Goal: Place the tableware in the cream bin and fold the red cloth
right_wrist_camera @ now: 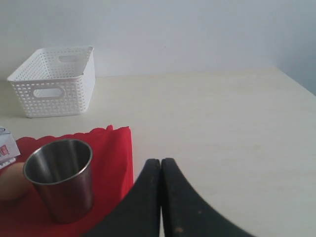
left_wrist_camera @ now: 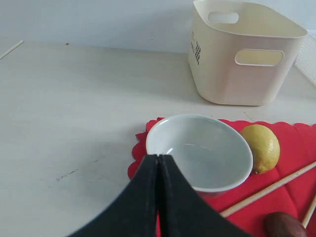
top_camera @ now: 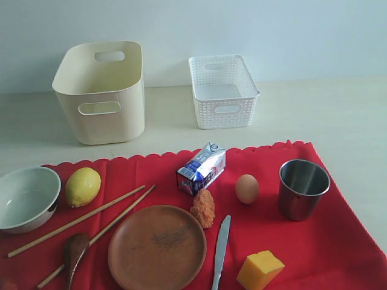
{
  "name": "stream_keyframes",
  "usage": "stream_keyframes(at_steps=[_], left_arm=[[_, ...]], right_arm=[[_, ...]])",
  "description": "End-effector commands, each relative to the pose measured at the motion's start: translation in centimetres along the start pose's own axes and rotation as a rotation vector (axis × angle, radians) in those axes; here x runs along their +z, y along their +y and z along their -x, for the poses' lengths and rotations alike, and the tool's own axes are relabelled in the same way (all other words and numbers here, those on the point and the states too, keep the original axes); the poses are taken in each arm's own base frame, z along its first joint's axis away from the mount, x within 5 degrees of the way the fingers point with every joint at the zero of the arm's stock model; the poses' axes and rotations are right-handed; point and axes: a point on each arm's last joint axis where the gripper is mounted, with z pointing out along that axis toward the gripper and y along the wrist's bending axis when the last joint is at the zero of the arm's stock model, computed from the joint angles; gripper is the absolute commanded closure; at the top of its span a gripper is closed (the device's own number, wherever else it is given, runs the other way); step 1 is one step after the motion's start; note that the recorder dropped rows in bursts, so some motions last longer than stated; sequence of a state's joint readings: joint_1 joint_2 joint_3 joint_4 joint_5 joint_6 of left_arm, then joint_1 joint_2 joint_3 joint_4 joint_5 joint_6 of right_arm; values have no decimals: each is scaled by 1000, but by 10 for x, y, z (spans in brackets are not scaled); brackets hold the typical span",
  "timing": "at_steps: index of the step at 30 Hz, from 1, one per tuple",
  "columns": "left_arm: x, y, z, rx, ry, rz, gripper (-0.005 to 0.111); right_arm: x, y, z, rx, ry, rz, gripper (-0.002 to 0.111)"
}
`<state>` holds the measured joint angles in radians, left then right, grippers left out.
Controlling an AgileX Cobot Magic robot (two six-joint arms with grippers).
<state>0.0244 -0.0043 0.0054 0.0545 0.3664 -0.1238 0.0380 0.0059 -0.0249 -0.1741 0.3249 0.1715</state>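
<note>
The red cloth [top_camera: 344,241] lies flat and unfolded across the near table, with all the tableware on it. I take the round wooden plate [top_camera: 157,248] as the dial's centre in the exterior view. The white bowl [top_camera: 27,196] sits toward ten o'clock at the cloth's edge. The two chopsticks [top_camera: 91,217] slant between nine and ten, and the wooden spoon [top_camera: 75,249] lies at nine. The steel knife [top_camera: 221,244] is just beside the plate at three, and the steel cup [top_camera: 302,187] stands upright at two. The cream bin [top_camera: 103,90] stands off the cloth at eleven, the white lattice basket [top_camera: 224,90] at one. A lemon [top_camera: 83,186] rests between bowl and chopsticks. My left gripper [left_wrist_camera: 158,157] hangs near the bowl and my right gripper [right_wrist_camera: 161,160] near the cup. On both, my jaws are pressed together, gripping nothing.
</note>
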Motion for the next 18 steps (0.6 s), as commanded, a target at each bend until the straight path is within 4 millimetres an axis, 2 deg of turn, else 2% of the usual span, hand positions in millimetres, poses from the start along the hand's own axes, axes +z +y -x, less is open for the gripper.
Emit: stream_keyframes(at_steps=[1, 12, 18], left_arm=[[0, 0, 2, 3, -11, 1, 107], [0, 0, 2, 3, -11, 1, 107], [0, 0, 2, 3, -11, 1, 107]], right_arm=[[-4, 0, 29, -7, -32, 0, 108], [4, 1, 108, -6, -44, 0, 108], [13, 2, 139, -6, -47, 0, 108]])
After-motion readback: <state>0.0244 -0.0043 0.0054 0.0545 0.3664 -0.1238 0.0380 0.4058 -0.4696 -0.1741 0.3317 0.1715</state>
